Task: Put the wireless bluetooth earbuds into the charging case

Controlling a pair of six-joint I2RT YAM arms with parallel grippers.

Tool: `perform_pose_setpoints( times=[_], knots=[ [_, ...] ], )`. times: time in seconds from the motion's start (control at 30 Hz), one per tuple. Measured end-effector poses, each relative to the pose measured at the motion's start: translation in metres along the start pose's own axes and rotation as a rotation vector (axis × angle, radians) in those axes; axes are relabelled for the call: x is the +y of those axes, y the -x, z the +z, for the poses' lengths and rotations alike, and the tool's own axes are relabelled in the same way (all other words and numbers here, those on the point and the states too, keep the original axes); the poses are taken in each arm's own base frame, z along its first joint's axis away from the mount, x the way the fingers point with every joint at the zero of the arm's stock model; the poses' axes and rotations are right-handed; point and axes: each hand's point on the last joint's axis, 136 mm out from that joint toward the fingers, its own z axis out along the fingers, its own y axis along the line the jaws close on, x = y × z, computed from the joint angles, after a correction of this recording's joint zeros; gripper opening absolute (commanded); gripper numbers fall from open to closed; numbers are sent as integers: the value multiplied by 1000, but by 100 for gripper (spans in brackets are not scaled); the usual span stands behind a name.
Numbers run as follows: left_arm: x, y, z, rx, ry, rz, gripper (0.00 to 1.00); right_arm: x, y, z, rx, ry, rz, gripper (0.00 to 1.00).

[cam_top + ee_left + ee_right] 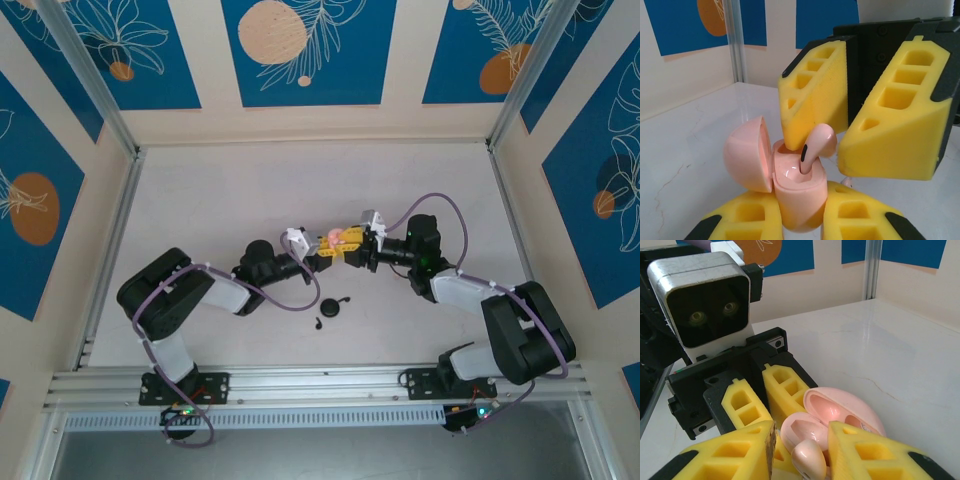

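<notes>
Clamped in left gripper (800, 216): open pink case (790, 187), lid swung aside. Standing in its well, stem down: pink earbud (816, 146), not fully seated. Around it, right gripper (802, 445), jaws parted. Insertion step; next, likely press bud home, clear lid.

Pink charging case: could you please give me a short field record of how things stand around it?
case: pink charging case, lid open
held by: left gripper, shut on it
earbud: pink earbud, stem in the case, head sticking out
other arm: right gripper, jaws parted beside the earbud
loose: black case, black earbud beside it
</notes>
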Motion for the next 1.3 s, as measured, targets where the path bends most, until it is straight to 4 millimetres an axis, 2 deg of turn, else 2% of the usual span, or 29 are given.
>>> perform_pose_setpoints(
  times=[0.6, 0.93, 1.13, 1.3],
  knots=[
    [0, 11, -1, -36, 1, 38, 11, 8, 12, -10, -8, -10, 1, 47],
    [0, 23, -2, -73, 4, 59, 11, 16, 23, -17, -16, -11, 10, 59],
    [0, 23, -2, -74, 6, 75, 10, 20, 27, -21, -4, -12, 57, 61],
    [1, 22, -3, -72, 16, 91, 10, 15, 36, -25, 9, -28, 150, 61]
  ],
)
